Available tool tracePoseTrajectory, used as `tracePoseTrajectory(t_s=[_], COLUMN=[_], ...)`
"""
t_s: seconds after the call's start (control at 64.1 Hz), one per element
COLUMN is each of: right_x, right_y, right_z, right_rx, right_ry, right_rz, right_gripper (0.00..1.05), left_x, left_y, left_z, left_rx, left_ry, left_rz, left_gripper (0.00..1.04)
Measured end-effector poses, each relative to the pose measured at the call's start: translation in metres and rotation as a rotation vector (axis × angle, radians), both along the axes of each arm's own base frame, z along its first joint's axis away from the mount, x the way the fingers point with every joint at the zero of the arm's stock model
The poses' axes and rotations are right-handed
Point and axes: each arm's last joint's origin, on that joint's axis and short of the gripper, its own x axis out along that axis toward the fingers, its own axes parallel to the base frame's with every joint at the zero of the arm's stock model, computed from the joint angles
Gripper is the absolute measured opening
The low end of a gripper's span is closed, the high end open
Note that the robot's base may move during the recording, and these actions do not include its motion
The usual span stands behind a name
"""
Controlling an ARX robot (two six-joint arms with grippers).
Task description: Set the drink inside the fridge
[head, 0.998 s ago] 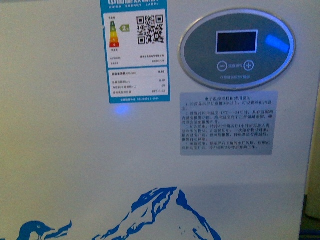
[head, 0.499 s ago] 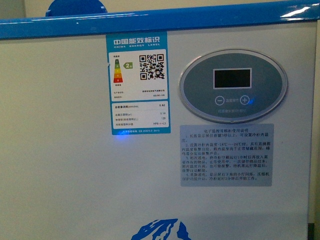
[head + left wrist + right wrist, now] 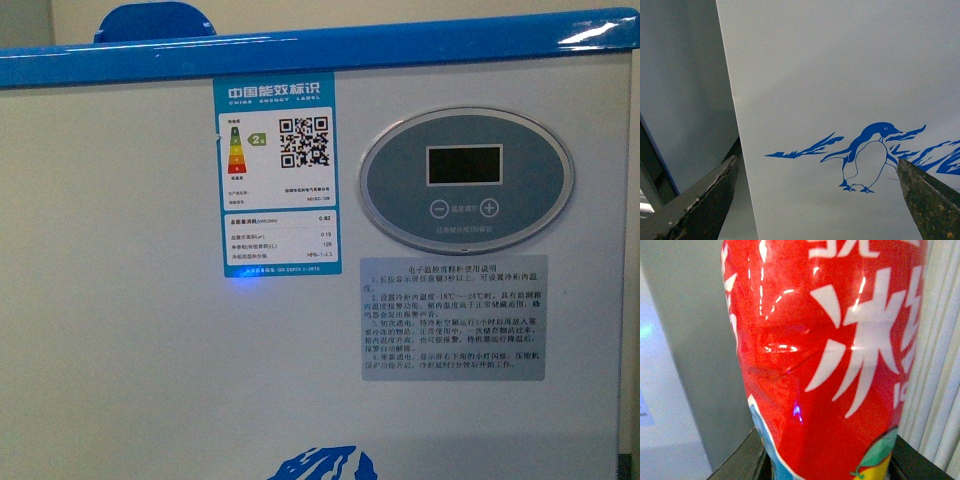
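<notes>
The fridge (image 3: 150, 380) fills the front view as a white front wall under a blue rim (image 3: 320, 50), with an oval display panel (image 3: 466, 180), an energy label (image 3: 277, 175) and the tip of a blue mountain print. Neither gripper shows in that view. In the left wrist view my left gripper (image 3: 820, 200) is open and empty, its dark fingertips (image 3: 710, 195) apart in front of the fridge's (image 3: 840, 75) penguin print (image 3: 867, 160). In the right wrist view the drink (image 3: 825, 360) fills the frame, red label with white characters, with my right gripper (image 3: 827, 465) shut on it. Its cap is out of view.
A blue rounded object (image 3: 155, 22) rises behind the fridge rim at the upper left. A grey instruction sticker (image 3: 453, 316) sits under the panel. The fridge's corner edge (image 3: 735, 125) shows in the left wrist view, with a darker wall (image 3: 680, 90) beside it.
The front view has risen along the fridge front: the blue rim has come into view at the top, and the mountain and penguin prints have sunk toward the bottom edge.
</notes>
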Motion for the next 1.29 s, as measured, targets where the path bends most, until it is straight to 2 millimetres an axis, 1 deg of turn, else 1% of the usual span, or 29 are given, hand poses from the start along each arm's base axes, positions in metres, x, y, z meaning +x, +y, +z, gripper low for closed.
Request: tracePoseTrajectory(t_s=[1.295], right_x=[-0.0011], right_y=[-0.0002], right_z=[-0.0021], right_rx=[0.003], right_ry=[-0.005], right_rz=[-0.004], right_gripper=[0.38], left_x=[0.0], left_y=[0.0], left_z=[0.0], left_rx=[0.0], left_ry=[0.0], left_rz=[0.0], left_gripper=[0.97])
